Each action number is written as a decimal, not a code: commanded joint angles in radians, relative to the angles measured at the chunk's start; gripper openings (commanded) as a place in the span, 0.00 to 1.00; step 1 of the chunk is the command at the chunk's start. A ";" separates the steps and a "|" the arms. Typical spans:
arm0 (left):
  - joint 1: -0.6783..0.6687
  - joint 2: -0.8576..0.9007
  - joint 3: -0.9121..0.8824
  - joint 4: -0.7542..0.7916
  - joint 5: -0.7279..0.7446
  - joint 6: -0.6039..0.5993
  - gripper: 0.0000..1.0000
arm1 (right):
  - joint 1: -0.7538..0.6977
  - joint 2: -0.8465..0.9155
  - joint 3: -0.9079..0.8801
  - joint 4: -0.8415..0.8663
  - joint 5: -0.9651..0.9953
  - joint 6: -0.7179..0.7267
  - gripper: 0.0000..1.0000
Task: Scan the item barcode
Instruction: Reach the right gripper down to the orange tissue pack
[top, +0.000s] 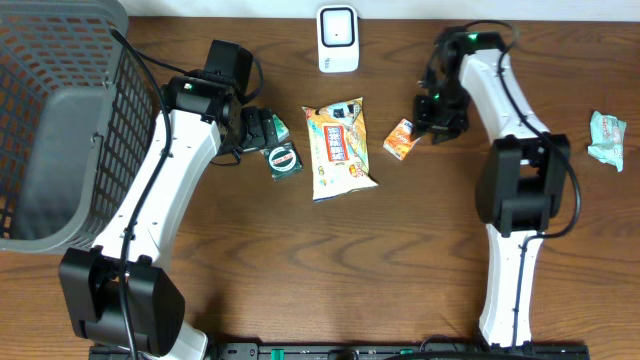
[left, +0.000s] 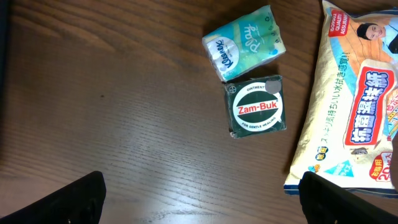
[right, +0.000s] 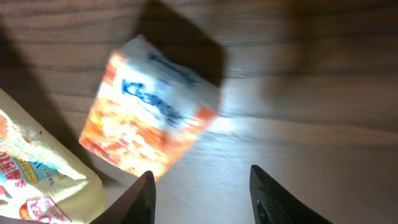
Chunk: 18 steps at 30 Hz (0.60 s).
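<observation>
Dark brown wooden table, streaked grain, soft glare

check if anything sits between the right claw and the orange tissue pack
Nothing visible does. The orange tissue pack lies on bare wood just ahead of the right claw; the wet wipes pack sits beside it, not between them.

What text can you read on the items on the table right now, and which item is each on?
"Zam-Buk": green box; its smaller print reads "OINTMENT" and "FOR GENTLE HEALING".
"Kleenex": teal tissue pack.
"Kleenex", blurred: orange tissue pack.
Large pouch: Japanese print, not clear enough to quote.
Scanner and pale green pack: nothing legible.
</observation>
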 joint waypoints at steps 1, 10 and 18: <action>0.003 0.000 0.008 -0.003 -0.011 0.005 0.98 | -0.010 -0.046 0.023 -0.014 -0.032 -0.006 0.42; 0.003 0.000 0.008 -0.003 -0.011 0.005 0.98 | 0.069 -0.046 0.015 -0.004 -0.053 -0.042 0.19; 0.003 0.000 0.008 -0.003 -0.011 0.005 0.98 | 0.119 -0.046 -0.003 0.039 0.023 0.035 0.01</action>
